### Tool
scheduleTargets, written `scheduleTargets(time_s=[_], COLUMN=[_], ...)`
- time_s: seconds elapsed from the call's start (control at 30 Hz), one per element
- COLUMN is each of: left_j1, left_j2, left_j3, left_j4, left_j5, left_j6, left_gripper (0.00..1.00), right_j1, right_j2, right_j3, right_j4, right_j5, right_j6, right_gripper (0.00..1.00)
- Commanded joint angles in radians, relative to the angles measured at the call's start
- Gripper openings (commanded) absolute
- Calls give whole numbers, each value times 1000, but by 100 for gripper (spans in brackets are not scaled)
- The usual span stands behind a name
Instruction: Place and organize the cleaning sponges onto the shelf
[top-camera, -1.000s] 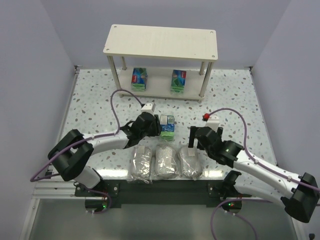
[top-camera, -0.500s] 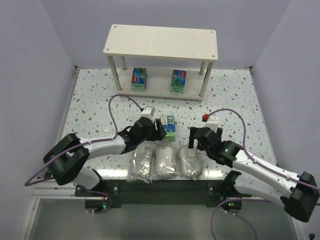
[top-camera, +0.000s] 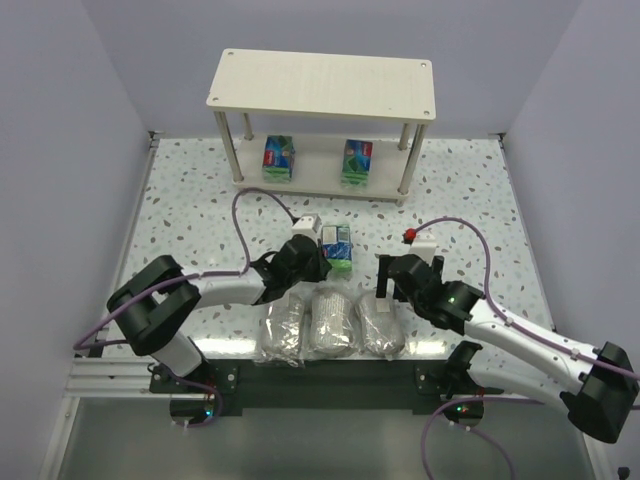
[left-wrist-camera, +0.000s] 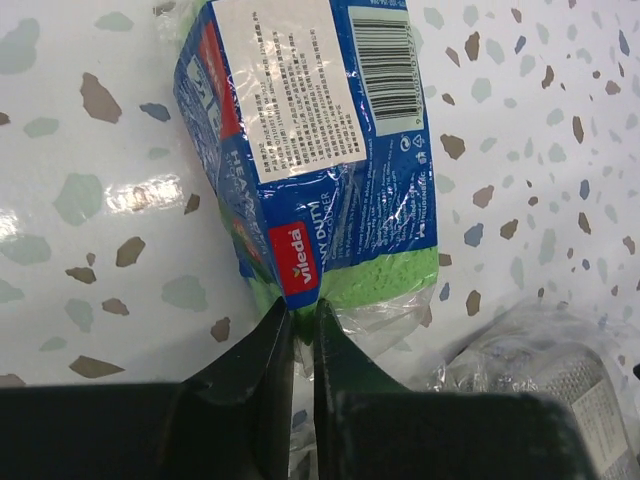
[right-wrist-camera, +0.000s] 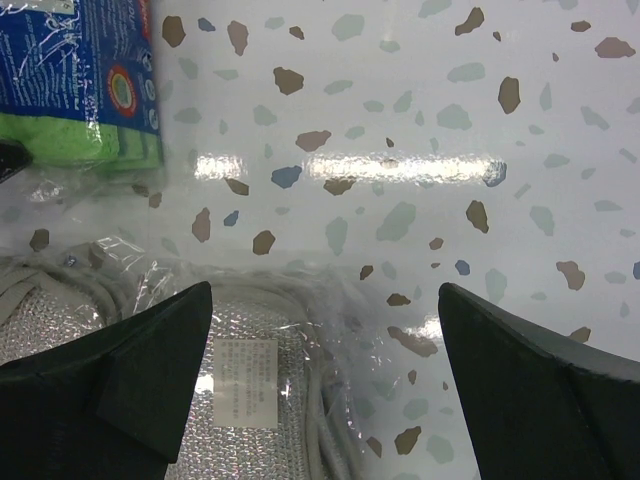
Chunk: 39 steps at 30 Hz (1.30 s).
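Top view, shelf: one, with two tiers, standing at the far end of the worktop, well beyond both pincers.
Top view, small packs: three. Two stand upright and well apart on the shelf's lower tier. The third, the loose pack, lies on the worktop just ahead of the left pincer.
Top view, grey bundles: three, in a tight row at the near edge. Two lie behind the left pincer, and the right bundle lies under the right pincer.
Top view, pincer states: the left one is closed and the right one is open.

Left wrist view, left pincer: closed, with its two dark fingers almost together, pinching the clear wrap at the near end of the loose pack.
Left wrist view, loose pack: one, blue and green with a red mark. It stretches away from the pincer, barcode side up, and rests on the worktop.
Left wrist view, grey bundles: one corner shows, to the right of the pincer and near the pack's green end.

Right wrist view, right pincer: spread wide and gripping nothing.
Right wrist view, right bundle: one, lying between and below the fingers, with a white label facing up. Whether they touch cannot be told.
Right wrist view, other things: a second bundle's edge shows left of the pincer. The loose pack lies ahead and to its left, just beside the bundles.
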Motion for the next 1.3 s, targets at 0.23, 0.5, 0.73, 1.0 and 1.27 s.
scheduleTargets(time_s=[0.23,0.5,0.73,1.0,1.27], left_j1=[150,197,215,315,339], left_j2=[-46,-97,-17,136,222], left_j3=[71,147,333,466,489], left_j4=[-40,-35,-86,-57,116], left_j5=[-55,0,-47,-27,17], left_j6=[172,307,364,358,346], left_gripper=[10,18,20,15,13], right_j1=[4,4,5,4,5], right_j2=[-12,-5,-1,-28,-18], right_j3=[5,3,8,0,0], right_j4=[17,28,28,5,1], right_j5=[9,5,9,35,46], right_j6=[1,1,-5,-18,-30], right_gripper=[99,99,99,99,99])
